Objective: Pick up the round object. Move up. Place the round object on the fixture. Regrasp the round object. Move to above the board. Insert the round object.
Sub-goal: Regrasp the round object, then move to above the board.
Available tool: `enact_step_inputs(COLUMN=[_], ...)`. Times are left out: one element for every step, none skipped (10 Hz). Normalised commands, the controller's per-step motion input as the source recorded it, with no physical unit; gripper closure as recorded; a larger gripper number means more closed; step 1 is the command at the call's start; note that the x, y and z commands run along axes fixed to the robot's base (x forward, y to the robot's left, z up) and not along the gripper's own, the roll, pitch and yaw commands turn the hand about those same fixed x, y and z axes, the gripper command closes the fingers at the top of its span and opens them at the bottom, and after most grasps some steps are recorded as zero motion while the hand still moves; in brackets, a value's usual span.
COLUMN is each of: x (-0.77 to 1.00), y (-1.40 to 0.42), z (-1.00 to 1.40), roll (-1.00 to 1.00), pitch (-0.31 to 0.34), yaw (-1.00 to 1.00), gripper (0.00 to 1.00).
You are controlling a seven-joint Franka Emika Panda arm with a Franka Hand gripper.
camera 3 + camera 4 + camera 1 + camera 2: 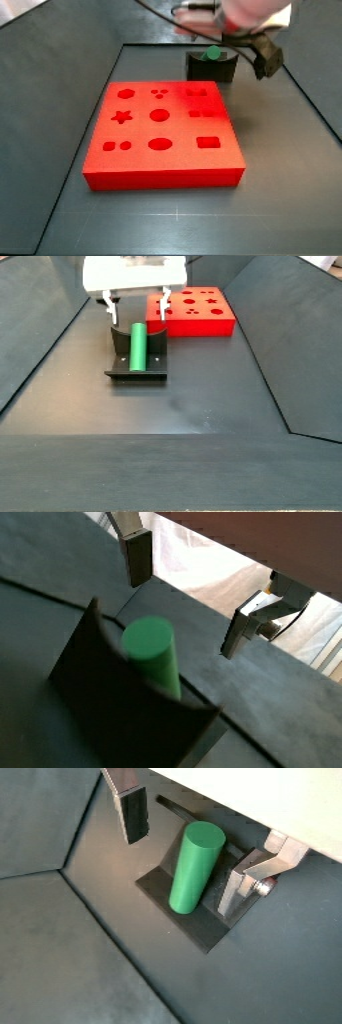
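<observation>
The small smooth green cylinder peg [136, 344] stands on end against the upright of the dark L-shaped fixture [138, 368], which stands on the dark grey floor [201, 406] just beside the large flat red rectangular board with shaped cut-out holes [163, 134]; in both wrist views the peg [197, 866] rests on the fixture [194, 918] unheld. The two-finger gripper [136, 306] hovers over the upper end of the peg, jaws wide open and holding nothing. Its silver plate fingers [131, 806] stand to either side of the peg, apart from it.
</observation>
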Motion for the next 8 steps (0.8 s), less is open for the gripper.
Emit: enact_step_inputs(x=[0.09,0.08,0.07,0.06,0.04,0.00,-0.30,-0.30], y=[0.02,0.01,0.01,0.01,0.00,0.00,-0.07,-0.08], z=[-0.79,-0.59,-0.45,-0.31,-0.19,0.00,1.00,1.00], roll=[0.07,0.07,0.06,0.06,0.05,0.00,0.18,0.16], pitch=[-0.055,-0.046,-0.040,-0.035,-0.017,0.000,0.073,0.065], yaw=[0.00,-0.01,-0.01,-0.01,0.00,0.00,-0.11,-0.10], gripper=[0.00,0.00,0.00,0.00,0.00,1.00,1.00,1.00])
